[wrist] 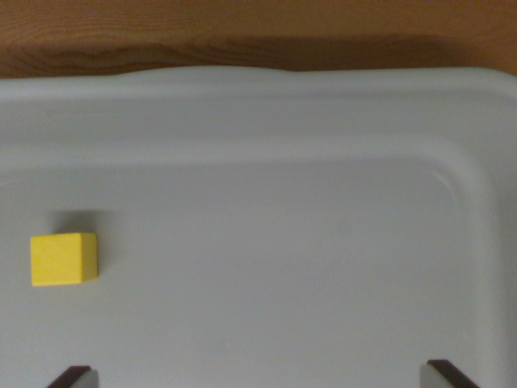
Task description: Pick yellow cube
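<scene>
**Wooden counter carrying a white tray**

A brown wood-grain counter is showing as a strip along the top of the frame. A white tray is sitting directly on it, filling everything below, its rounded corner curving at the right.

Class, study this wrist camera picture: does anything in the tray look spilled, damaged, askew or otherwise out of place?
Nothing stands out. The yellow cube sits flat and intact on the floor of the white tray, toward the wrist view's left. The tray looks clean, with no spills or cracks visible. The fingertips at the bottom edge stand wide apart, touching nothing.
</scene>
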